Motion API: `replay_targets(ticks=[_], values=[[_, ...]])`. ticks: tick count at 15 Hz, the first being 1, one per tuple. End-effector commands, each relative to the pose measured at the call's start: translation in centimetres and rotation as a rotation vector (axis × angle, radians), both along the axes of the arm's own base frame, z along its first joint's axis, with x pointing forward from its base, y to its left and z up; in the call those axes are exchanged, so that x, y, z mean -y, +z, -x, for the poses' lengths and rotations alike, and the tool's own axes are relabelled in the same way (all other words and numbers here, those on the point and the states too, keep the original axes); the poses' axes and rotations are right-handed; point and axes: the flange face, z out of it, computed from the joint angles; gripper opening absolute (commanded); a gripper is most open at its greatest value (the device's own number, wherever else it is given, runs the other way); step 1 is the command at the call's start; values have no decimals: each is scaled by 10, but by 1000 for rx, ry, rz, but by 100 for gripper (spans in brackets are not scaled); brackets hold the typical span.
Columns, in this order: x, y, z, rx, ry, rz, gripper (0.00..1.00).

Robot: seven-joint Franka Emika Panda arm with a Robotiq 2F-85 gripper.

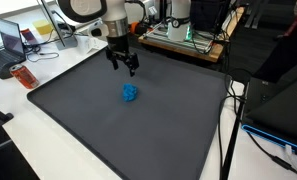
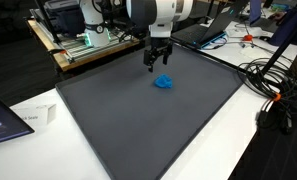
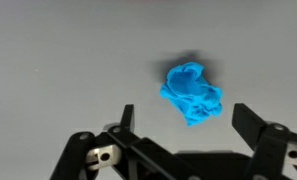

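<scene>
On the dark tabletop (image 1: 78,110), the blue crumpled wad (image 1: 131,93) sits just near-side of the pincer (image 1: 125,66), which is wide open and empty.

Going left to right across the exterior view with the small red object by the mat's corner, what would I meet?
Small red object → blue crumpled lump → black cables. The open end effector sits above the lump in this picture, so it is left out.

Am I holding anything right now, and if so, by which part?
Nothing is held. The gripper is open above the grey mat, and the blue crumpled lump lies on it, apart from both fingers.
</scene>
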Motion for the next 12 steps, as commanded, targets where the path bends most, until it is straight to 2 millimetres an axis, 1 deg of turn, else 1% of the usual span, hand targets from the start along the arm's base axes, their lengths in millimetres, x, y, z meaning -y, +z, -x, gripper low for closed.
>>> replay_targets(ticks=[1,6,12], values=[[-12,5,3,-17,-5,-11,100],[-28,7,-4,4,24,-16,100],[-60,20,-19,65,99,1,100]])
